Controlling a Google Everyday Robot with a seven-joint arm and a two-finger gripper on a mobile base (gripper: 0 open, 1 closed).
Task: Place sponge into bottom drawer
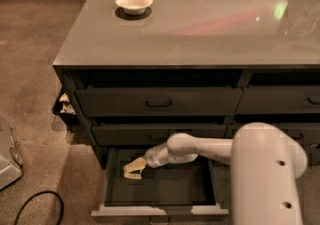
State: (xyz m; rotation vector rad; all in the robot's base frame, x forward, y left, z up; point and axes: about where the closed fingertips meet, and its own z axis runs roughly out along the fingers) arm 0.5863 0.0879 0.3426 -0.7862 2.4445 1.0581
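Observation:
The bottom drawer (160, 211) is pulled open below the two closed wide drawers. The cream-yellow sponge (133, 168) sits low at the drawer's far left, at or just above its dark floor. My gripper (142, 163) reaches into the drawer from the right, with its tip right at the sponge. The white arm (200, 149) runs back to a large white link (267, 174) that stands just right of the drawer.
A round white bowl (134, 3) stands on the grey countertop (200, 29) at the far left. A narrower drawer column (280, 100) is on the right. A black cable (37, 208) and a white object (7, 161) lie on the carpet at the left.

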